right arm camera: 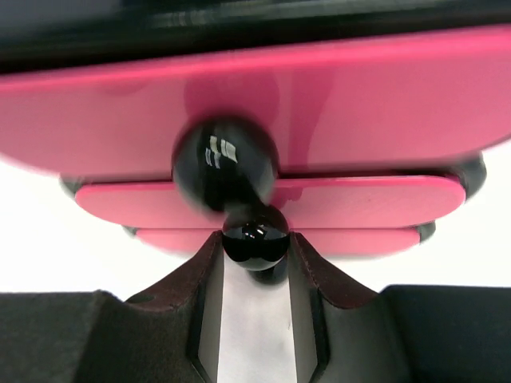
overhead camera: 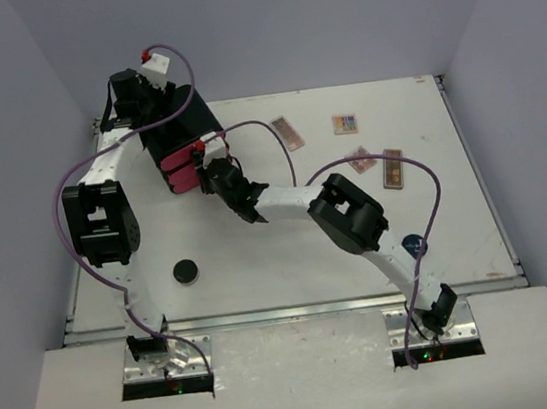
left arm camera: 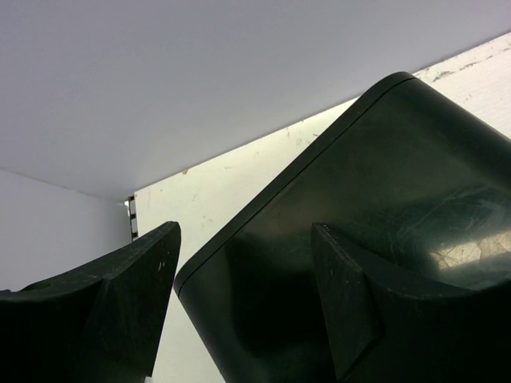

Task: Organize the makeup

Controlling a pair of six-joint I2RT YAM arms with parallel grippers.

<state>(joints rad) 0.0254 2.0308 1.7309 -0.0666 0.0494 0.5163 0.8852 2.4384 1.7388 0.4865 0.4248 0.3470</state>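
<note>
right wrist: jaws around drawer knob

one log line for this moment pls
left jaws open astride chest top edge | right jaws around lower drawer knob | palettes loose on table

Seen from above, the left end effector hides under its own wrist, which covers part of the chest. A round compact is half hidden behind the right arm. Up close, the nearer knob is blurred and the top drawer front runs off both sides.
</note>
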